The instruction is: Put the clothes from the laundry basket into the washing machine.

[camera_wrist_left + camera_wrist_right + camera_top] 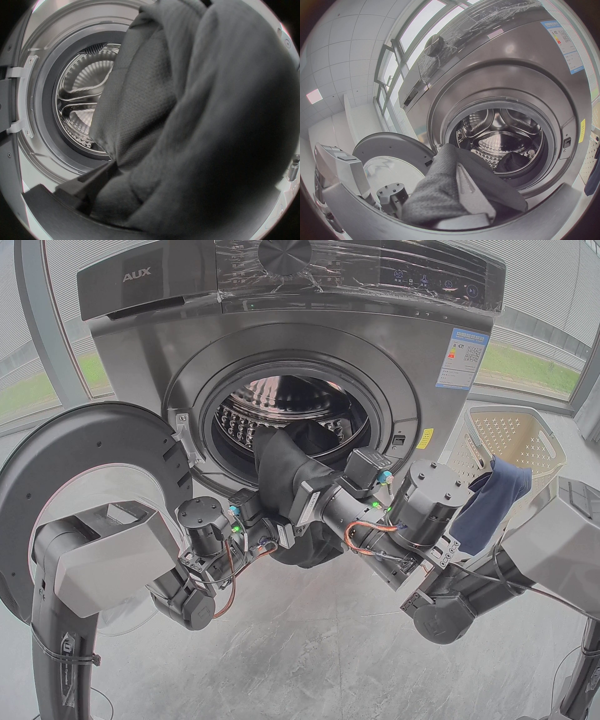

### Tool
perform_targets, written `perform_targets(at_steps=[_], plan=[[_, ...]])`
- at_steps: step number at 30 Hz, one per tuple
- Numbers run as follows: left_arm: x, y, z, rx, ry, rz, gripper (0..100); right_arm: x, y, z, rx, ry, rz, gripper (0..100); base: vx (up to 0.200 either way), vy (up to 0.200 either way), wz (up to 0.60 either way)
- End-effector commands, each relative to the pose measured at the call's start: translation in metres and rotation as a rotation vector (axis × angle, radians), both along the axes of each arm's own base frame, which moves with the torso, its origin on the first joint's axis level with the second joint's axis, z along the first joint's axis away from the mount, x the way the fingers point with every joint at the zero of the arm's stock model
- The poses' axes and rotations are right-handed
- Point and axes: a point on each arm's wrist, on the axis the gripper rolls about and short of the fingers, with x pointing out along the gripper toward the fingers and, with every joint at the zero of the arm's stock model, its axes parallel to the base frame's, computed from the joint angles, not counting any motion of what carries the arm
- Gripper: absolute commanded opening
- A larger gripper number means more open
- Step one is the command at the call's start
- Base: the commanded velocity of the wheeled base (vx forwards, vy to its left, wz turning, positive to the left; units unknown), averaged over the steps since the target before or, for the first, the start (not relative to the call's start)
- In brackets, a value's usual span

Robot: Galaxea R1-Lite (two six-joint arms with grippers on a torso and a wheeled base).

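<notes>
The washing machine [400,371] stands in front of me with its drum [281,405] open. A black garment [284,468] hangs in front of the opening, its bottom drooping toward the floor. My right gripper [300,493] is shut on it just outside the opening, with cloth wrapped around one finger [470,190]. My left gripper [275,530] sits lower, under the hanging cloth, and the black garment [193,125] lies over it. A dark lump of cloth [512,161] lies in the drum. A blue garment [494,499] hangs over the laundry basket [519,440].
The round door [81,452] is swung open to the left, close to my left arm. The beige basket leans against the machine's right side, behind my right arm. Grey tiled floor [300,640] spreads below both arms. Windows run behind the machine.
</notes>
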Motion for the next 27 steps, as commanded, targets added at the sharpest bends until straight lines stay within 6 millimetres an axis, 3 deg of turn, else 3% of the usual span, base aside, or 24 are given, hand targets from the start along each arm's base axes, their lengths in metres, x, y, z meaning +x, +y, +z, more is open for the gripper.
perform_targets(at_steps=[1,4,8,13,20,24,25,27], plan=[[0.003,-0.001,-0.003,-0.002,-0.002,0.007,0,-0.003,0.000,0.003,0.006,-0.005,0.006,0,0.000,0.000,0.00],[0.004,0.001,0.000,-0.014,-0.016,0.017,0,0.001,-0.007,0.002,0.005,0.003,-0.013,0,0.000,0.000,0.00],[0.008,0.014,0.010,-0.040,-0.040,0.067,0,0.020,-0.040,0.000,0.005,0.032,-0.124,0,0.000,0.000,0.00],[0.003,0.019,0.030,-0.082,-0.059,0.073,0,0.037,-0.064,-0.013,-0.017,0.072,-0.196,0,0.000,0.000,0.00],[-0.017,0.021,0.053,-0.098,-0.074,0.053,0,0.029,-0.066,-0.057,-0.120,0.179,-0.174,0,0.000,0.000,0.00],[-0.025,0.028,0.060,-0.144,-0.039,0.048,0,0.021,-0.060,-0.056,-0.106,0.145,-0.108,0,0.000,0.000,0.00],[-0.027,0.029,0.061,-0.150,-0.034,0.046,0,0.020,-0.060,-0.052,-0.099,0.132,-0.100,100,0.000,0.000,0.00],[-0.032,0.033,0.065,-0.154,-0.032,0.048,0,0.015,-0.057,-0.043,-0.082,0.106,-0.078,100,0.000,0.000,0.00]])
